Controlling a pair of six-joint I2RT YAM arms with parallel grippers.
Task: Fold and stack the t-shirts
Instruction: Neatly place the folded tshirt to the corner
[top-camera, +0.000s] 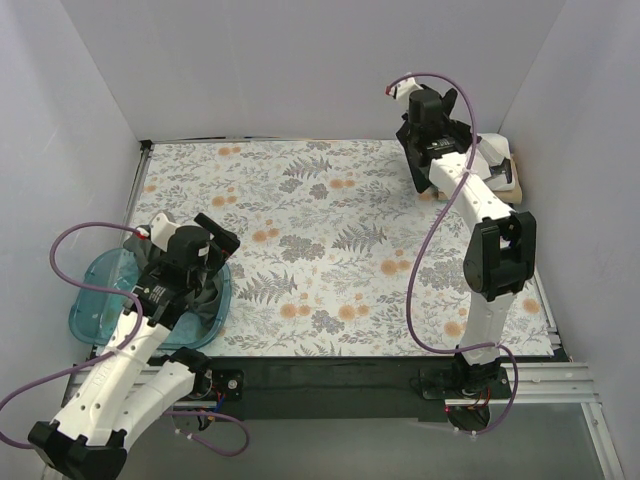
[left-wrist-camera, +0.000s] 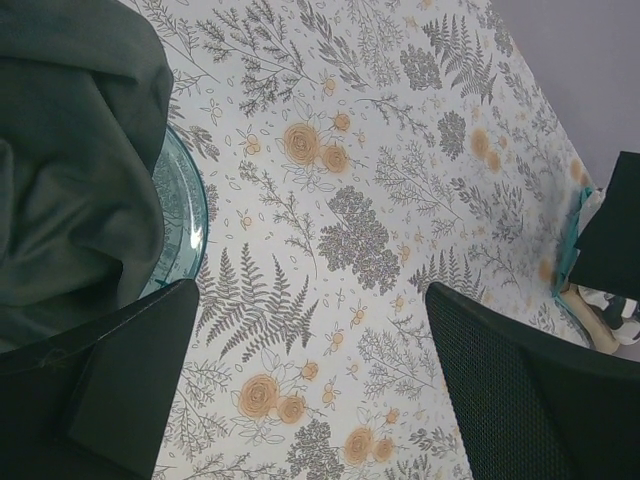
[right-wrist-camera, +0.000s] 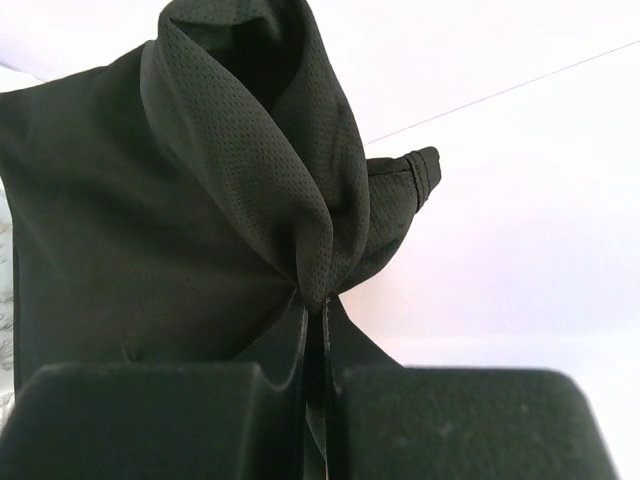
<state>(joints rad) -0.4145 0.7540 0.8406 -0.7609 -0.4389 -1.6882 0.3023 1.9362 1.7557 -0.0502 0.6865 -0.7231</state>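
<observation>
Near left of the table (top-camera: 330, 250): a plastic tub (top-camera: 95, 305), close to the left wall (top-camera: 60, 150). In the tub's right half, a heaped t-shirt (left-wrist-camera: 70, 180), reaching up to the right rim. Above that heap, the left gripper (left-wrist-camera: 310, 290), jaws apart, tips out over the tabletop just right of the tub. In the far right corner: a low pile of shirts (top-camera: 500, 165), seemingly two or more, though half hidden behind the right arm. Left of and slightly before that pile, raised off the table, the right gripper (right-wrist-camera: 318, 305), pinched on a second t-shirt (right-wrist-camera: 200, 200) draping from its fingertips. Tub and pile well apart, at opposite corners.
</observation>
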